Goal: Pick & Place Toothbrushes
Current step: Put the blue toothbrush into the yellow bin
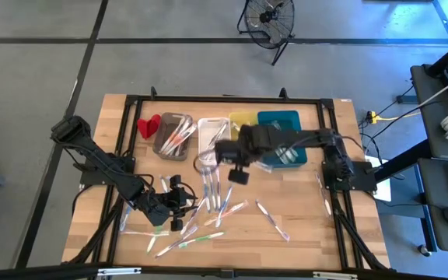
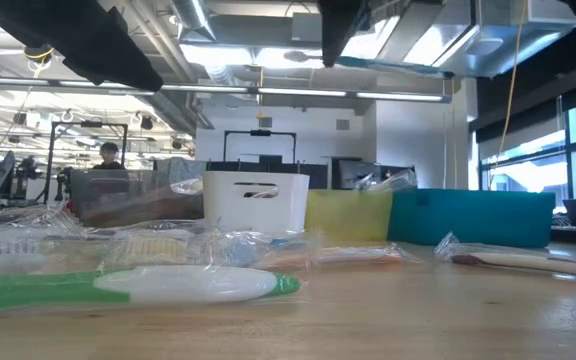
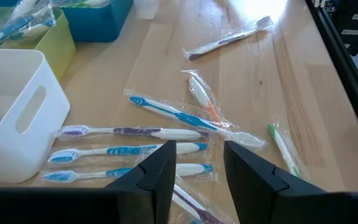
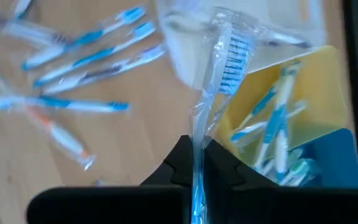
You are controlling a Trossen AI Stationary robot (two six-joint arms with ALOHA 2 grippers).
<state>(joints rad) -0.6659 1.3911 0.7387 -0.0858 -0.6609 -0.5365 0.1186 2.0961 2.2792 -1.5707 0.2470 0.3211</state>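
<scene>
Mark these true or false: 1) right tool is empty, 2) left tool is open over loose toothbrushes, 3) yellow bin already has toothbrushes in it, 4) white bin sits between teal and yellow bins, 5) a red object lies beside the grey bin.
1) False. The right tool is shut on a wrapped toothbrush, held above the bins.
2) True. The left tool is open above the loose toothbrushes on the table.
3) True. The yellow bin holds several.
4) False. The white bin sits between the grey bin and the yellow one; the teal bin is at the far end.
5) True. The red object lies next to it.
</scene>
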